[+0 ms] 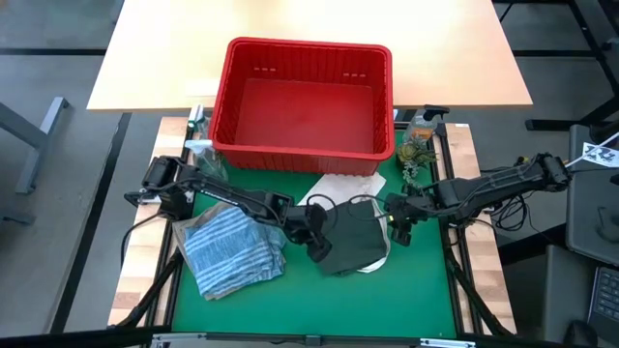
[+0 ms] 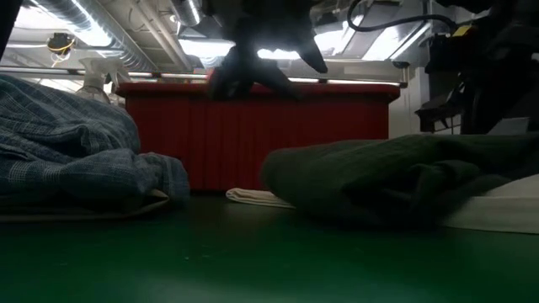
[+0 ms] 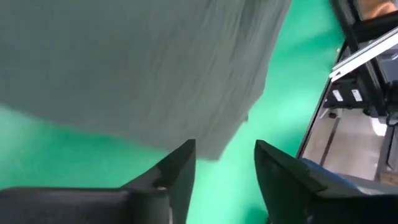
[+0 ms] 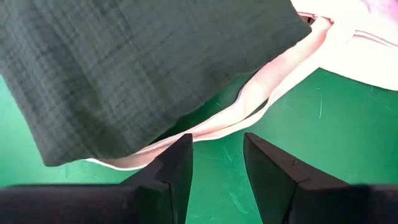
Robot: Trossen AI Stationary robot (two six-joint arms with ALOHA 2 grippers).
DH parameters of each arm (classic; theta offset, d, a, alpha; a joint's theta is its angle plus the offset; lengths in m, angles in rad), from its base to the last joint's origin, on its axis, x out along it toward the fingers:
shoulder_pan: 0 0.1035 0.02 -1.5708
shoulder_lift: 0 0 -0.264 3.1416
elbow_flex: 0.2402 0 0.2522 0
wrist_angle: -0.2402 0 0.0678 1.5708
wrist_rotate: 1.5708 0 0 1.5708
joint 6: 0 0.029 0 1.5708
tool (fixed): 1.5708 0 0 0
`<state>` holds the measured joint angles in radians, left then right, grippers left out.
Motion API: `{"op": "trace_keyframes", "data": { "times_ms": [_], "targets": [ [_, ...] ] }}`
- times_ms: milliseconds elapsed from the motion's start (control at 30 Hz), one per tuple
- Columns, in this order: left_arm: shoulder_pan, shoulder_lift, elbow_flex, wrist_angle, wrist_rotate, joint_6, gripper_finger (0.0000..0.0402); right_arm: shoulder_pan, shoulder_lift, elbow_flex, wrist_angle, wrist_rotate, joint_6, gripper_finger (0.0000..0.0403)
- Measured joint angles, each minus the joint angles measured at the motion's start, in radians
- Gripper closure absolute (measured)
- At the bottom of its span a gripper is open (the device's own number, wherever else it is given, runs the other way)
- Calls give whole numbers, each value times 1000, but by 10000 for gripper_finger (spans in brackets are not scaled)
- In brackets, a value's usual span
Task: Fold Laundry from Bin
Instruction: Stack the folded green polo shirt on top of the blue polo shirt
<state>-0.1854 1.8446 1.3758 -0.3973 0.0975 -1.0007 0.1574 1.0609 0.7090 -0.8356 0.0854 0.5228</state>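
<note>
The red bin [image 1: 305, 101] stands at the far middle of the green mat [image 1: 309, 300]. A folded blue-white striped shirt [image 1: 232, 253] lies at the left. In the middle lies a folded dark green garment [image 1: 353, 242], on top of a flat white cloth piece with a strap [image 4: 267, 93]. My left gripper [image 3: 225, 149] hovers open over the garment's left edge [image 3: 205, 134], with the garment's corner and mat between its fingers. My right gripper [image 4: 217, 140] hovers open at the garment's right edge, above the white strap. Neither gripper touches anything.
A bottle and a small plant [image 1: 418, 145] stand at the far right beside the bin, and another bottle [image 1: 198, 126] stands at its left. White cloth [image 1: 329, 186] shows between the bin and the green garment. The near part of the mat is bare.
</note>
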Motion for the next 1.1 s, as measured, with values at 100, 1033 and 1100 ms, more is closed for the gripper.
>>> {"op": "trace_keyframes", "data": {
  "times_ms": [100, 1033, 1100],
  "targets": [
    [-22, 0, 0, -24, -1, -48, 222, 0, 3, 0, 0, 2, 0, 260],
    [-48, 165, 0, -34, -287, -378, 194, -1, 39, 0, 24, 34, -4, 260],
    [-46, 166, 0, -34, -299, -377, 194, -1, 39, 0, 24, 34, -4, 260]
  ]
}}
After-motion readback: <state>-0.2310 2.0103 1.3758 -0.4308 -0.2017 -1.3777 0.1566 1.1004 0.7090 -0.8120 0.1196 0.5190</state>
